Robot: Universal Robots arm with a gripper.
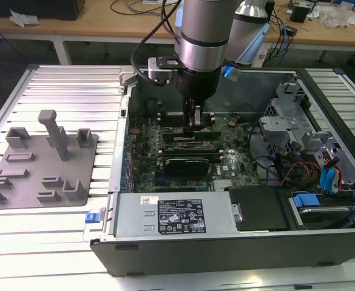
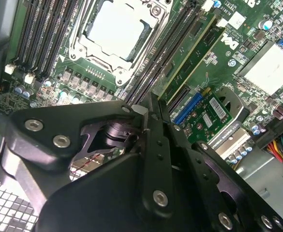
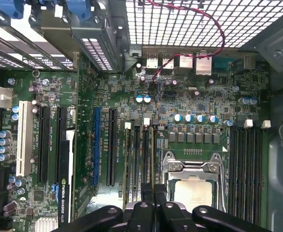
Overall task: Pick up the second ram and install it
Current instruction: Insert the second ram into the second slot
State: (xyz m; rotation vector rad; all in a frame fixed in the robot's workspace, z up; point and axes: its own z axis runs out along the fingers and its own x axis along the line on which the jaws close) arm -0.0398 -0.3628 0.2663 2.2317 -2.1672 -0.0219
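Observation:
My gripper [image 1: 195, 124] reaches down into the open computer case [image 1: 323, 257], low over the memory slots beside the processor socket [image 3: 192, 186]. In the first wrist view its two black fingers [image 3: 145, 195] stand close together over a thin green stick seen edge-on, the second ram [image 3: 152, 154], which runs along a slot. In the second wrist view the gripper [image 2: 148, 104] meets at the near end of the black slots [image 2: 172, 48]. Another green memory stick [image 2: 192, 53] sits in a neighbouring slot.
A grey fixture [image 1: 19, 182] with bare posts and holders lies on the slatted table at the exterior view's left. Inside the case are a black-topped card [image 1: 189, 163], a power supply [image 1: 177, 215], drive bays with cables [image 1: 323, 163] and more slots [image 3: 245, 164].

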